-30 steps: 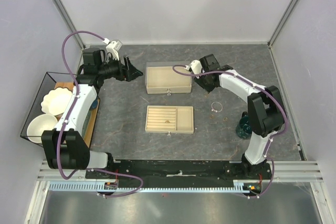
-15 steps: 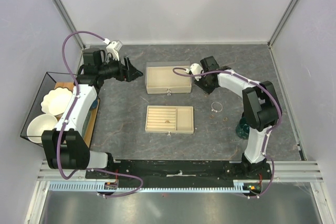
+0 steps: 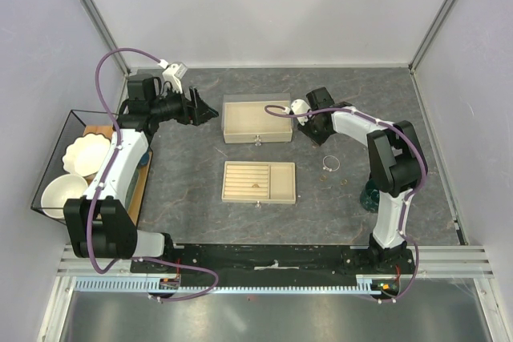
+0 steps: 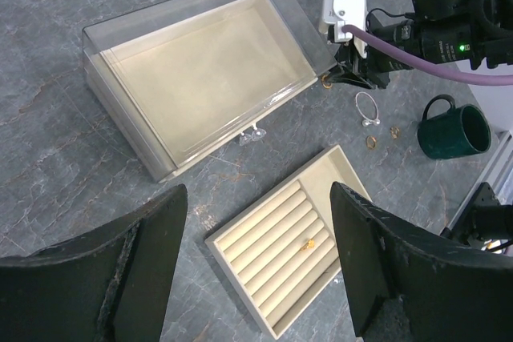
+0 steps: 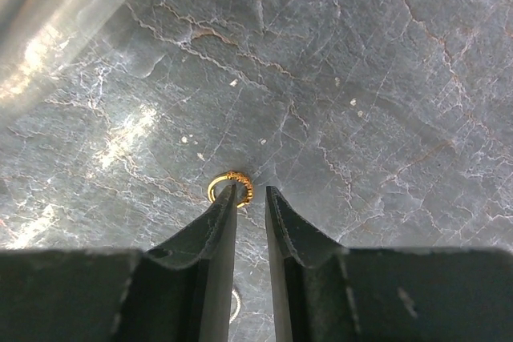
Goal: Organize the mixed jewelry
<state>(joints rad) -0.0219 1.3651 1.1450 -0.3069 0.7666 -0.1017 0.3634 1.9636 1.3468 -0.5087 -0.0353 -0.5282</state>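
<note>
A small gold ring [image 5: 240, 177] lies on the dark stone table just right of the clear-lidded beige box [image 3: 256, 122]. My right gripper [image 5: 251, 190] points down at it with a narrow gap between its jaws. The left fingertip [image 5: 230, 198] sits on the ring, whose right side shows in the gap. That ring [image 4: 325, 80] shows below the right gripper [image 3: 309, 123]. A thin silver hoop [image 3: 329, 163] and two small gold rings [image 4: 370, 142] lie farther right. One gold piece [image 4: 307, 241] rests in the slotted tray [image 3: 284, 167]. My left gripper [image 3: 210, 110] hangs wide open and empty left of the box.
A dark green mug [image 3: 372, 195] stands beside the right arm's base. A black wire basket [image 3: 48, 162] with white bowls sits off the table's left edge. The box [image 4: 208, 70] shows a bare beige inside.
The right gripper's jaws have narrowed over the gold ring, and its wrist has lowered toward the table. The left arm has not moved.
</note>
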